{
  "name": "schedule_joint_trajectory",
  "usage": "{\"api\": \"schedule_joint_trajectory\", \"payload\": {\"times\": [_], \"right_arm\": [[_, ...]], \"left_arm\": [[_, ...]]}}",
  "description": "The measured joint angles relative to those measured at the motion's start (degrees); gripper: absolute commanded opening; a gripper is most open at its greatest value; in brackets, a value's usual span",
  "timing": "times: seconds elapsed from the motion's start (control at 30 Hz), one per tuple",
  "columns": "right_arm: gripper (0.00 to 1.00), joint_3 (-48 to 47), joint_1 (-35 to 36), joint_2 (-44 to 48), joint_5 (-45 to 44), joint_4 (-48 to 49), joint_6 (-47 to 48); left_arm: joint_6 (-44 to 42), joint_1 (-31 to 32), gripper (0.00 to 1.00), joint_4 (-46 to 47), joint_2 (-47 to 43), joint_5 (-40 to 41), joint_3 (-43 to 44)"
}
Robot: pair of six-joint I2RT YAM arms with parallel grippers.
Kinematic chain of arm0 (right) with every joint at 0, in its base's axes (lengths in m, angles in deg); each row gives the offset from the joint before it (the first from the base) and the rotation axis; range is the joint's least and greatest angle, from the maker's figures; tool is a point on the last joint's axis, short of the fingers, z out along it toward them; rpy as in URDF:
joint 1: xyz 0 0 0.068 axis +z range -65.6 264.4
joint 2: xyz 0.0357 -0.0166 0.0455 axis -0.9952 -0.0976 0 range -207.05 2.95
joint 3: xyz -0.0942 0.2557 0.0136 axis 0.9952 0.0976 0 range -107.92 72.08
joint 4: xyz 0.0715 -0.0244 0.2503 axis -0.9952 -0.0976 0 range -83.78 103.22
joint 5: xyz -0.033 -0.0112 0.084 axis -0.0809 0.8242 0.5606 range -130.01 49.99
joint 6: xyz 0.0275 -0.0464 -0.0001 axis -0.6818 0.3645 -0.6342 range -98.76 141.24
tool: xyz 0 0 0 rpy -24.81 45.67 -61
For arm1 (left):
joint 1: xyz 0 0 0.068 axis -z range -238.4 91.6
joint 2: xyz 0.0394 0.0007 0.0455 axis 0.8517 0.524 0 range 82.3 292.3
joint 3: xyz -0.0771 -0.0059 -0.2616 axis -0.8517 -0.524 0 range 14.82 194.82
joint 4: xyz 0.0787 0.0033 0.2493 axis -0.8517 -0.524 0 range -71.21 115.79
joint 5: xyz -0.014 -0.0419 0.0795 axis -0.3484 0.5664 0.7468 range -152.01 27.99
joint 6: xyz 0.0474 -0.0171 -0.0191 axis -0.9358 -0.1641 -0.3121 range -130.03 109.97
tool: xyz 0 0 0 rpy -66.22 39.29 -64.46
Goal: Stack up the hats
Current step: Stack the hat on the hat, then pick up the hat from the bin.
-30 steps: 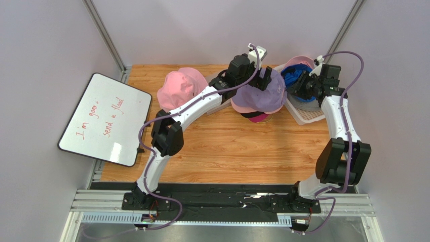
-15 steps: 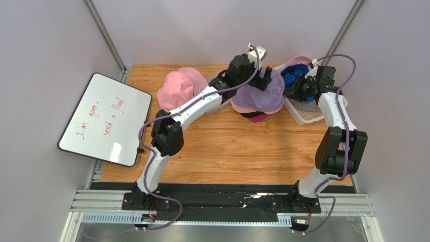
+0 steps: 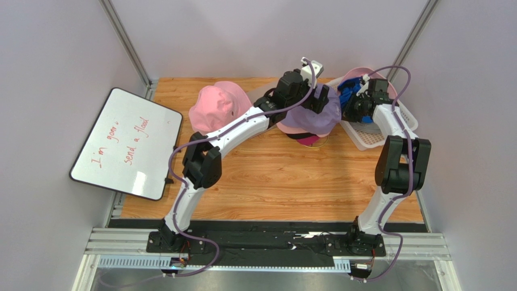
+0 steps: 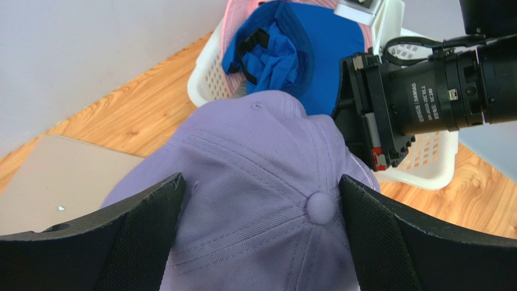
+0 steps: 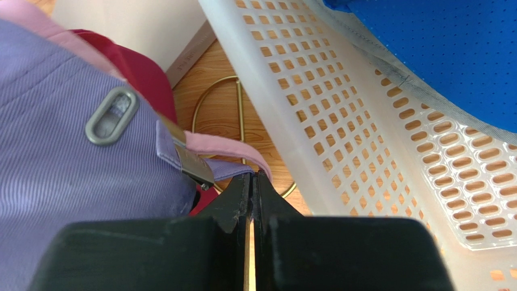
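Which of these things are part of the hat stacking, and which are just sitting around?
Part of the job: lavender cap; magenta cap beneath it; blue cap in the basket; pink bucket hat; gold wire frame under the caps.

Just lying about: whiteboard; white mesh basket.
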Motion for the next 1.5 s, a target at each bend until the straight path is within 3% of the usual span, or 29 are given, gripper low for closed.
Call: {"api": "schedule_joint_trajectory", "payload": {"times": [0.3, 0.4, 0.43, 0.5, 0.9, 1.17, 1.33, 1.5], "right_arm": [[0.02, 0.1, 0.0, 0.4, -0.5, -0.2, 0.3], [0.46, 0.0, 0.0, 1.7, -0.9, -1.6, 0.7], [0.65, 0.0, 0.0, 2.5, -1.1, -2.3, 0.9], [0.82, -0.1, 0.0, 4.3, -1.8, -4.1, 1.3], [0.86, -2.6, -1.6, 19.5, -6.0, -12.2, 2.5], [0.85, -8.1, -1.9, 25.5, -9.7, -17.5, 2.6], [0.85, -16.7, -1.9, 23.1, -11.3, -19.6, 2.9], [0.83, -26.6, -1.9, 12.8, -14.4, -19.8, 3.1]], "left_arm": [[0.0, 0.2, 1.00, 1.1, 0.0, 0.0, -1.3], [0.1, 0.1, 1.00, 1.0, -0.1, -0.1, -1.3], [0.1, 0.1, 1.00, 0.8, -0.2, -0.1, -1.4], [0.2, 0.0, 1.00, 0.3, -0.6, -0.1, -1.5], [-0.2, -0.6, 1.00, -7.6, -5.2, -0.1, -1.0], [-0.6, -0.7, 1.00, -8.3, -17.8, -0.1, -6.2], [1.5, -3.4, 1.00, -5.0, -32.0, -0.6, -19.6], [5.6, -12.9, 1.00, -2.8, -46.8, -1.1, -39.2]]}}
